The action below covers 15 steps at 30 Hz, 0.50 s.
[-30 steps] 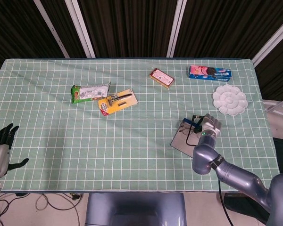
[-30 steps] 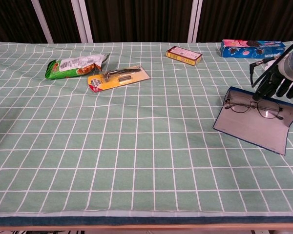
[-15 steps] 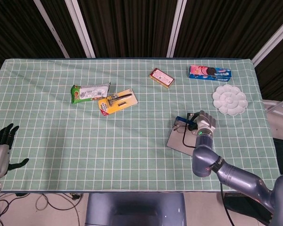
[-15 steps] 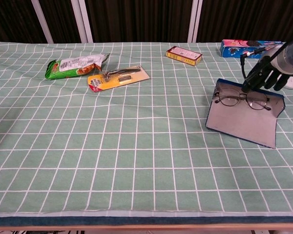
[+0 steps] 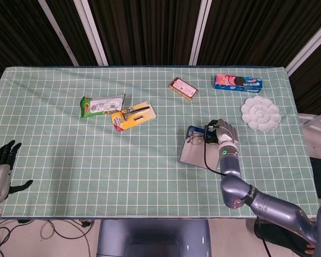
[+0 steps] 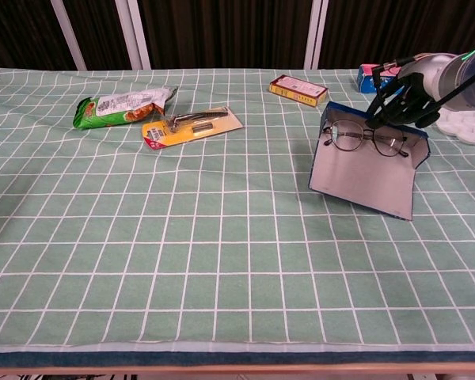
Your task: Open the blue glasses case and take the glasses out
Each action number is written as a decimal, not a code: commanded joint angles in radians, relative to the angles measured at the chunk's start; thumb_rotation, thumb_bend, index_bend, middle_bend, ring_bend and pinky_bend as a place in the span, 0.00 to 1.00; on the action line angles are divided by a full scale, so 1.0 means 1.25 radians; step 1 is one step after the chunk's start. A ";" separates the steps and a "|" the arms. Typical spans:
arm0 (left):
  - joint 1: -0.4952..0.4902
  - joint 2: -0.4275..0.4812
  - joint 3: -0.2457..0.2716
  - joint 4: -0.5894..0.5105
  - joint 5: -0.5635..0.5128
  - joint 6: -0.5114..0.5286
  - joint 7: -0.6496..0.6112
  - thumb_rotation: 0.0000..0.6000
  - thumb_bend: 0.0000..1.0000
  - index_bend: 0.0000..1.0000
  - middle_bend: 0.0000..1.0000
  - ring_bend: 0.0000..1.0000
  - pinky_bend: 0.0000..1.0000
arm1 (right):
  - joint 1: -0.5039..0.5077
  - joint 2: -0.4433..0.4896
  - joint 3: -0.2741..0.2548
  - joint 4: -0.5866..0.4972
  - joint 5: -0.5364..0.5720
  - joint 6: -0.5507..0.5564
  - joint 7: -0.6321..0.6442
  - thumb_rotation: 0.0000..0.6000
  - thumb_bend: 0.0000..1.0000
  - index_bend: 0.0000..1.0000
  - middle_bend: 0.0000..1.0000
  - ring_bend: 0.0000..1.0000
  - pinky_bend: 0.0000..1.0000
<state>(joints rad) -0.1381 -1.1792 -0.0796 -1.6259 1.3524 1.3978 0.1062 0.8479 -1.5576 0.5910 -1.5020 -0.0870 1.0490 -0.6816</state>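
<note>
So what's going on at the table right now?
The blue glasses case is held open, tilted up over the green checked tablecloth, with the glasses resting inside near its far edge. The right hand is at that far edge, fingers down by the glasses, holding the case. The left hand hangs off the near left table edge, fingers apart, holding nothing. The glasses are not yet out.

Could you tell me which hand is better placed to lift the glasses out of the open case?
The right hand: its fingers are at the glasses in the open case. The left hand sits open at the table's near left edge.
</note>
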 commanded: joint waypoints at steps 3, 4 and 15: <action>0.000 0.000 -0.001 0.000 -0.001 0.001 -0.002 1.00 0.01 0.00 0.00 0.00 0.00 | -0.007 -0.002 -0.039 0.018 -0.069 -0.046 0.043 1.00 0.50 0.50 0.91 0.96 1.00; 0.000 0.000 -0.001 0.000 -0.001 0.001 -0.002 1.00 0.01 0.00 0.00 0.00 0.00 | -0.008 -0.004 -0.048 0.023 -0.090 -0.052 0.052 1.00 0.50 0.50 0.91 0.96 1.00; 0.000 0.000 -0.002 0.000 -0.002 0.000 -0.005 1.00 0.01 0.00 0.00 0.00 0.00 | -0.014 -0.031 -0.116 0.070 -0.243 -0.057 0.135 1.00 0.50 0.50 0.91 0.96 1.00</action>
<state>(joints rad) -0.1379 -1.1789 -0.0824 -1.6253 1.3500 1.3985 0.0998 0.8307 -1.5917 0.4545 -1.4217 -0.3827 0.9768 -0.5194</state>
